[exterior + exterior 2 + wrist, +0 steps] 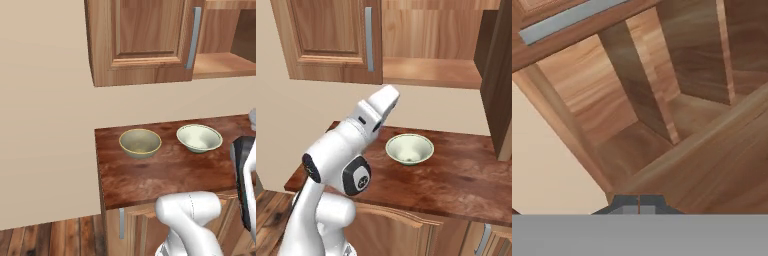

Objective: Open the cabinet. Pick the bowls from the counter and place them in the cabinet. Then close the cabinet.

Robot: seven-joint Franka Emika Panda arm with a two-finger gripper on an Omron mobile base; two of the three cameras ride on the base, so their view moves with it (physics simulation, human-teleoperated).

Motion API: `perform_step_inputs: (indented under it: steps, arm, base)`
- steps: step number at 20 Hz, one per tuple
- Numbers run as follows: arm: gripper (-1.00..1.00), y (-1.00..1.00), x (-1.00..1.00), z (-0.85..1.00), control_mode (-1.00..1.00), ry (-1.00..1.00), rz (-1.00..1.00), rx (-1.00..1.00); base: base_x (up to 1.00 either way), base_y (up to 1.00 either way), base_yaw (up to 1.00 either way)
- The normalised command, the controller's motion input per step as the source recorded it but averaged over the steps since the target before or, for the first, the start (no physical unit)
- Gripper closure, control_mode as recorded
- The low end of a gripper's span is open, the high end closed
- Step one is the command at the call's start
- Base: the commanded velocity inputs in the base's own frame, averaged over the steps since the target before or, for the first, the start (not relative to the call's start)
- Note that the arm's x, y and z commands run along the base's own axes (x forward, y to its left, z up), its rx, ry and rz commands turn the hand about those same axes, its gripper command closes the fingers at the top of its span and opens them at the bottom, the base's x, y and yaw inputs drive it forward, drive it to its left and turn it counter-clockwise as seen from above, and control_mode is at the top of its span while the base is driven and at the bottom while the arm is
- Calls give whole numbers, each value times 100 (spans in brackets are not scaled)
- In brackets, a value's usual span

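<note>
Your gripper [639,204] shut, empty, aimed up into cabinet [426,70]; right door open, left closed. Arm [351,145] raised over desk [456,180]. Olive bowl [140,142] near desk's left edge; pale bowl [199,137] beside it, apart.

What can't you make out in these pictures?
- Olive-tan bowl: hidden by the arm in the right base view.
- Cabinet: top cut off by the upper edge in both base views.
- Open right door: cut off by the right edge, handle unseen.
- Gripper: just its shut tips in the hand view.
</note>
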Motion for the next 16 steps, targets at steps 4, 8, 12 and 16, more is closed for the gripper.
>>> perform_step_inputs:
  steps: [4,8,12,16]
  arm:
    - [100,2,-7,14,-100,7,28,23]
    - [100,11,-15,21,-100,7,19,20]
    - [100,19,-18,15,-100,6,17,16]
    - [100,35,-1,6,-100,0,9,7]
  base:
    - [0,0,0]
    - [0,0,0]
    - [0,0,0]
    - [0,0,0]
